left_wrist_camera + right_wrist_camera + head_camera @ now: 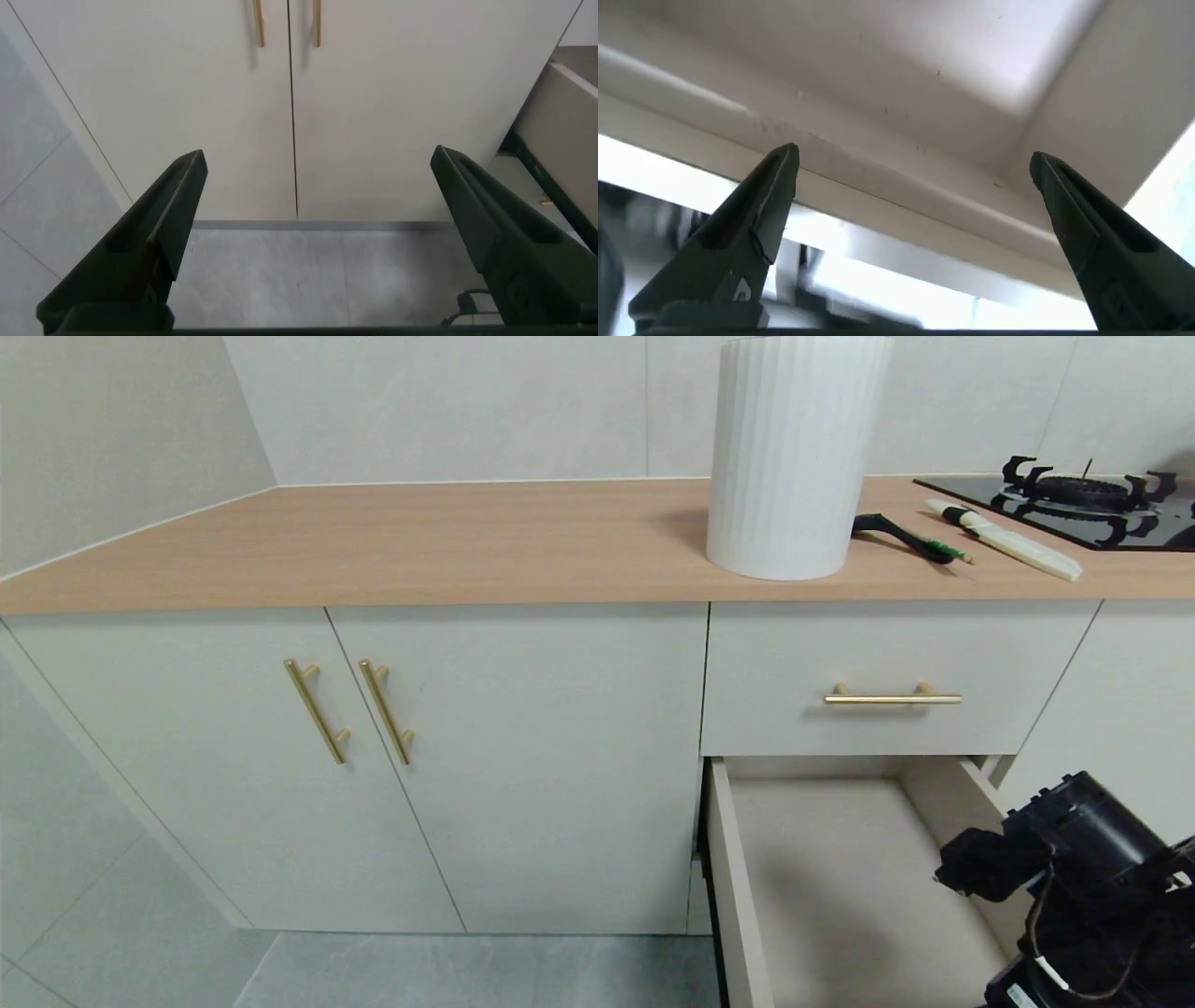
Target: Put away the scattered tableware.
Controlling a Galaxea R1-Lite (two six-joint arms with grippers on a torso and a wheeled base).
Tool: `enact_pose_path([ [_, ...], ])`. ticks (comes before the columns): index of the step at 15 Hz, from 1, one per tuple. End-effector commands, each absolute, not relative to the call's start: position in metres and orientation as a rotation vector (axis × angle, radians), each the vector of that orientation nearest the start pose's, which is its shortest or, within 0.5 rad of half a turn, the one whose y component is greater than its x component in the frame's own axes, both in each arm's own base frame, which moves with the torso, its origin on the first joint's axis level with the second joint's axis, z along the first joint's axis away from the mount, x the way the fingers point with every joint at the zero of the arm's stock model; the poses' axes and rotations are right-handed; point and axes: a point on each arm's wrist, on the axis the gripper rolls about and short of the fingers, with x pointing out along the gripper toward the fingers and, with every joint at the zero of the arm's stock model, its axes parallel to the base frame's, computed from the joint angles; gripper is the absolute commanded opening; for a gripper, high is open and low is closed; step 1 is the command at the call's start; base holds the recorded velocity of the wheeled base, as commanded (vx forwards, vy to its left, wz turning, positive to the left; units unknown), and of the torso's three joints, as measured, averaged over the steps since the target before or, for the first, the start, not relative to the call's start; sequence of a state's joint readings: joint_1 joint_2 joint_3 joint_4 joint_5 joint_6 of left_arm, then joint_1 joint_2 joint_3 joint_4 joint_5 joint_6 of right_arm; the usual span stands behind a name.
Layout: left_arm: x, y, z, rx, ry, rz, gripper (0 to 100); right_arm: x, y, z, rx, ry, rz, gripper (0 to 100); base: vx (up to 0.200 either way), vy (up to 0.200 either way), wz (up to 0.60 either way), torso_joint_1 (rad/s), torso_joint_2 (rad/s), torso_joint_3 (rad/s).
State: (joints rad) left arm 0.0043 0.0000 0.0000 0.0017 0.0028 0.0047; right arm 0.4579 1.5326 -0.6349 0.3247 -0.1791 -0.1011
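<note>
Our counter (pixel 467 541) spans the upper frame. The drawer (pixel 738 859) at lower right stands open, we judge to take the tableware. Right of the white canister (pixel 794 457), upper right, lie the utensils (pixel 1013 549). Our right gripper (pixel 913 161) is spread at the drawer, and our left gripper (pixel 318 159) is spread and holds nothing.

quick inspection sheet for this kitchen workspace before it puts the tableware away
surface: wooden countertop, things grouped at its right end
job's things: black-handled utensil and cream utensil lying side by side on it; lower drawer pulled open
clutter: tall white ribbed container beside the utensils
grippers: left gripper open, facing the cabinet doors; right gripper open, by the open drawer
cables: thin wire looped on the right arm
surroundings: gas hob at far right, closed drawer above the open one, tiled wall
</note>
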Motion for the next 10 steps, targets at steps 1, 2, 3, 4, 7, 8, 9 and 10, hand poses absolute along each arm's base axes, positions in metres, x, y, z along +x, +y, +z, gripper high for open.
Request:
enact_pose_path([
  [1,-0.023,0.0,0.075,0.005,0.002,0.008,100,0.166,0.082,0.117,-0.519,1.166,0.337,100,0.0,0.0,0.0,0.0,0.0,0.0],
  [2,-0.023,0.0,0.075,0.005,0.002,0.008,100,0.163,0.08,0.116,-0.55,1.202,0.35,100,0.0,0.0,0.0,0.0,0.0,0.0],
  [3,-0.023,0.0,0.075,0.005,0.002,0.008,100,0.16,0.079,0.115,-0.565,1.226,0.357,100,0.0,0.0,0.0,0.0,0.0,0.0],
  [4,-0.023,0.0,0.075,0.005,0.002,0.008,100,0.161,0.079,0.116,-0.564,1.224,0.357,100,0.0,0.0,0.0,0.0,0.0,0.0],
  [7,-0.023,0.0,0.075,0.005,0.002,0.008,100,0.171,0.084,0.13,-0.498,1.163,0.328,100,0.0,0.0,0.0,0.0,0.0,0.0],
  [8,-0.023,0.0,0.075,0.005,0.002,0.008,100,0.18,0.089,0.142,-0.386,1.104,0.278,100,0.0,0.0,0.0,0.0,0.0,0.0],
  [9,-0.023,0.0,0.075,0.005,0.002,0.008,100,0.186,0.092,0.148,-0.299,1.06,0.241,100,0.0,0.0,0.0,0.0,0.0,0.0],
  [10,-0.023,0.0,0.075,0.005,0.002,0.008,100,0.191,0.095,0.154,-0.223,1.011,0.216,100,0.0,0.0,0.0,0.0,0.0,0.0],
])
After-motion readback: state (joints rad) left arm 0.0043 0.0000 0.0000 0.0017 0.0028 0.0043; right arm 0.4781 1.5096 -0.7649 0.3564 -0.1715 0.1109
